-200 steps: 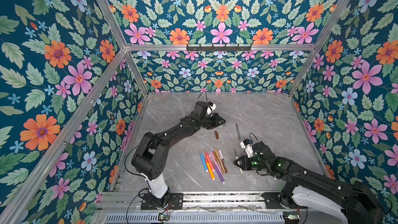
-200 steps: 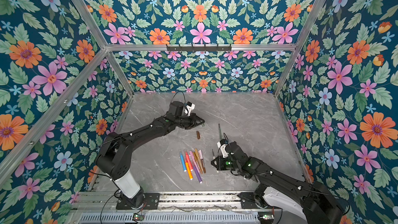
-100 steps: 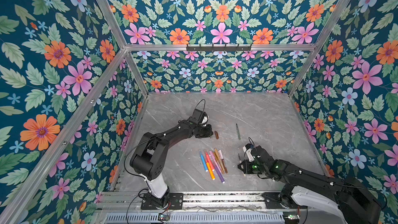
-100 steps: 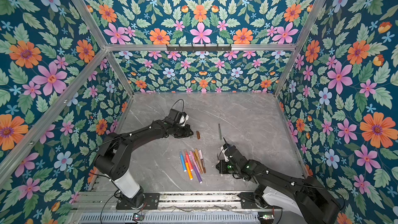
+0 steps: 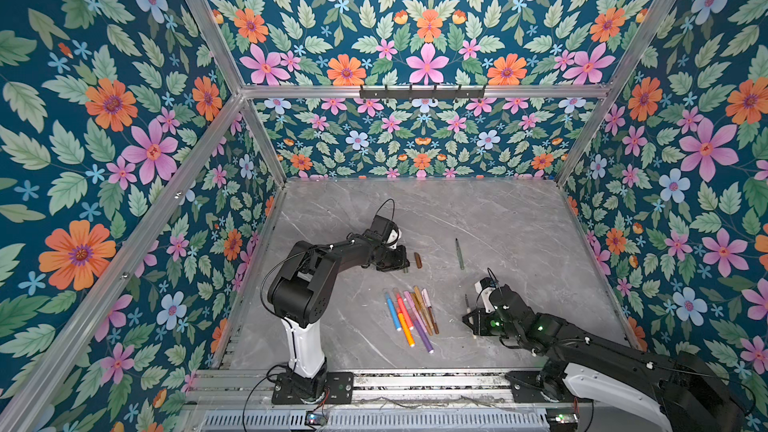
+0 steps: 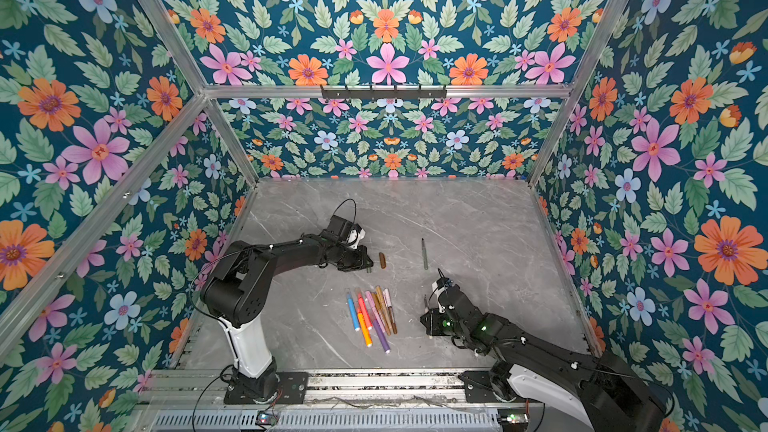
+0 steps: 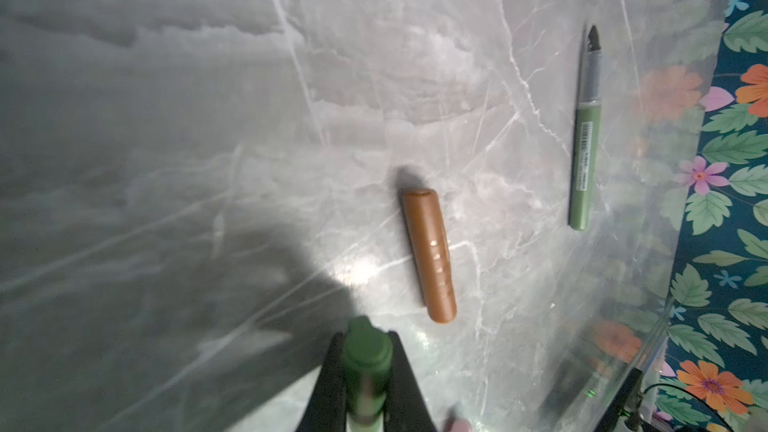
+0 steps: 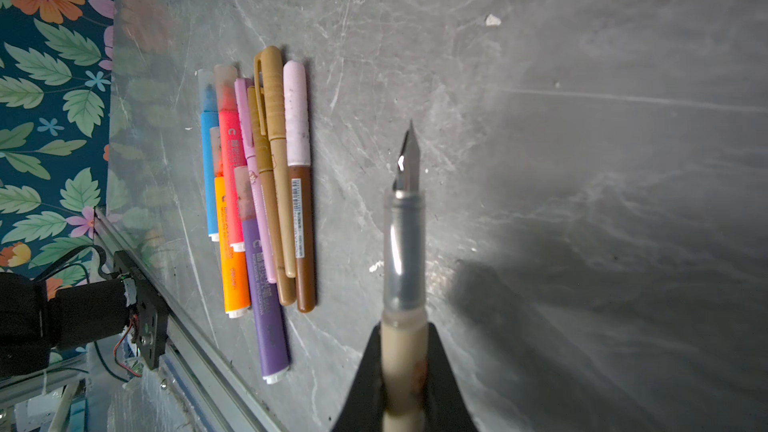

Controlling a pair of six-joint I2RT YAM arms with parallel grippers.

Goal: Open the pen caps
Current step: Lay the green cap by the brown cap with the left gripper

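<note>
Two grippers are each clamped on an item. Nearest the front rail, the right gripper (image 8: 405,351) pinches the beige barrel of an uncapped pen (image 8: 405,243), its metal nib pointing toward the back wall. The barrel's rear end is hidden between the fingers and blurred in the right wrist view, and from above the pen is only a thin sliver. The right arm lies low, stretched from its near-right base toward the middle of the table (image 5: 519,222). Just left of it lies a bundle of pens (image 5: 409,318), side by side and touching, long axes running near to far with a slight lean left. Their caps are fitted at the far ends, among them a pink cap (image 8: 296,110) and a tan cap (image 8: 272,85); the overlapping translucent ones leave the count uncertain. Farther back, the left gripper (image 7: 368,338) is closed on a green cap (image 7: 368,357), whose long axis is in line with the fingers. One end pokes past the tips and the other is hidden in the grip; contact with the table cannot be judged. The left arm rises on its white post, folds, and reaches low toward the far right, wrist pitched down. Just right of that gripper, and apart from it, a brown cap (image 5: 418,260) lies flat, long axis near to far. Farther right, a green pen (image 5: 459,253) lies uncapped, dark tip toward the back wall.
</note>
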